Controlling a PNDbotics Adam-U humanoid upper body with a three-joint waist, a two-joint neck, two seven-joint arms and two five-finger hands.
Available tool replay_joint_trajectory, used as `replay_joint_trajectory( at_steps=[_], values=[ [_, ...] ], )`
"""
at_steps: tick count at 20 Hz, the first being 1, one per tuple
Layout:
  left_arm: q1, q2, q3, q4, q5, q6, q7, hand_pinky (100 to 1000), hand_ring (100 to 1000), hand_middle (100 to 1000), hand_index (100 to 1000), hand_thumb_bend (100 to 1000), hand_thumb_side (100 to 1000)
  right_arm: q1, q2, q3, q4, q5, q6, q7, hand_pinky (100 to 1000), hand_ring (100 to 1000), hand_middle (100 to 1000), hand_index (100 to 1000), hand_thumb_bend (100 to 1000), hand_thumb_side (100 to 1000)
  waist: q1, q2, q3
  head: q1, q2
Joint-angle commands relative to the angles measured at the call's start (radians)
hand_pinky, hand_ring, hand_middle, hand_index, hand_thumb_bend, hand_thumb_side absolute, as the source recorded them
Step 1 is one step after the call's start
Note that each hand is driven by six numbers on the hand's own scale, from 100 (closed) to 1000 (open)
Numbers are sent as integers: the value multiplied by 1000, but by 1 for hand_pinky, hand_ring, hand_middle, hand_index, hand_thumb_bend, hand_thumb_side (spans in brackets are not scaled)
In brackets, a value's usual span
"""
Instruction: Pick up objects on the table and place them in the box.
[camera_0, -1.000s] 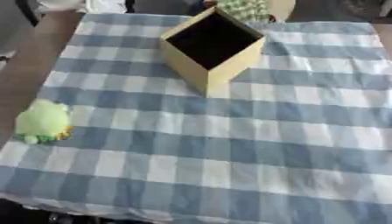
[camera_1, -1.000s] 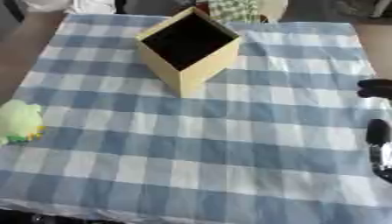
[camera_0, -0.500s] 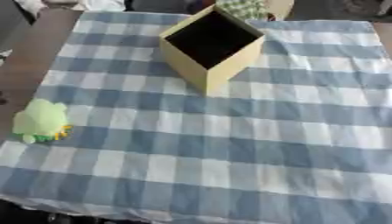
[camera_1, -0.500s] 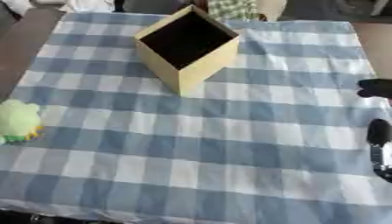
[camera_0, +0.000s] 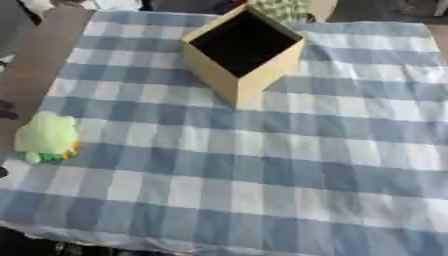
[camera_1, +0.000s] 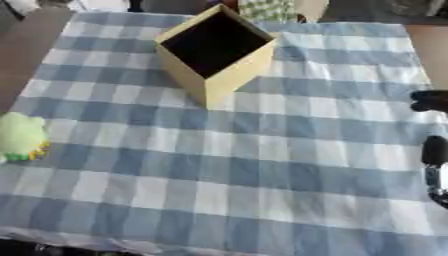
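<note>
One soft green toy (camera_0: 45, 137) is seen on the table's left side, lying on the blue-and-white checked cloth (camera_0: 262, 165) close to its left edge. It is rounded and pale green, with a small patch of yellow or orange at its lower right. Nothing touches it, and it lies well apart from the box.

The box (camera_0: 243, 50) is placed toward the far middle of the cloth. It is an open-topped, tan cardboard container, turned so that one corner points toward the camera. Its inside is dark and nothing can be made out in it. Just behind its far corner, at the cloth's far edge, a green-and-white checked thing (camera_1: 267, 9) is partly shown; what it is cannot be told.

The right hand (camera_1: 433, 150) is shown only in the right eye view, at the right edge of the picture, over the cloth. Dark parts are seen there: one black piece higher up and another lower down, with a pale part beside it. Its fingers are spread, though most of the hand is cut off by the edge. It is well apart from both the toy and the box. Only the fingertips of the left hand are shown, at the left edge of the left eye view.

Bare brown table (camera_0: 35, 65) is seen left of the cloth.
</note>
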Motion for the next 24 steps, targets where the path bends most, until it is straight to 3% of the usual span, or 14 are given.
replay_joint_trajectory(
  at_steps=[1,7,18,20,24],
  values=[
    [-20,16,0,6,13,-4,0,736,955,1000,967,424,304,-5,-13,-2,-15,-11,1,9,748,721,594,772,100,728,2,-9,-2,6,-4],
    [-41,-5,-13,38,3,-5,-24,737,954,1000,968,449,305,-7,-9,-3,-15,-14,2,17,748,721,593,772,100,727,0,-6,-5,9,-4],
    [-82,-63,-25,96,-69,-12,39,673,904,993,938,435,313,-14,3,-1,-15,-14,14,38,746,720,591,772,100,730,-3,0,-9,13,-10],
    [-88,-74,-28,110,-78,-14,51,644,887,964,926,417,301,-17,6,0,-15,-16,17,42,746,720,590,772,100,731,-4,1,-10,13,-12],
    [-93,-83,-30,119,-83,-24,88,513,770,864,870,314,220,-19,12,0,-15,-18,21,51,745,720,589,772,100,732,-4,4,-11,14,-10]
  ],
)
